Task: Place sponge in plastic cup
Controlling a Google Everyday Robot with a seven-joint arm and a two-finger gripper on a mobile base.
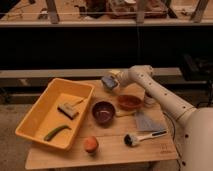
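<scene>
Wooden table [107, 150], holding the following. Yellow tub [35, 117] at the left, rectangular, open-topped: contains a tan scrub brush [69, 108] near its middle and a long green item [56, 132] (possibly a vegetable; cannot tell) lying toward its near corner. Purple bowl [103, 111] at the table's centre, just right of the tub; its inside looks dark and no contents can be made out. Orange-brown bowl [129, 102] just behind and right of the purple bowl, likewise with no visible contents. Small orange cup [90, 144] near the front edge, in front of the purple bowl. Flat grey-blue cloth [146, 122] to the right, in front of the orange-brown bowl. Dish brush [141, 136] with a dark head and pale handle, lying near the front right, just in front of the cloth. White robot arm [160, 97] reaching in from the right, bent over the far side of the table. Gripper [111, 82] at the far edge of the table, behind the two bowls, closed around the sponge [108, 83], a small blue-grey block held above the tabletop. The plastic cup cannot be made out with any certainty; a pale shape shows beside the arm, right of the orange-brown bowl.
</scene>
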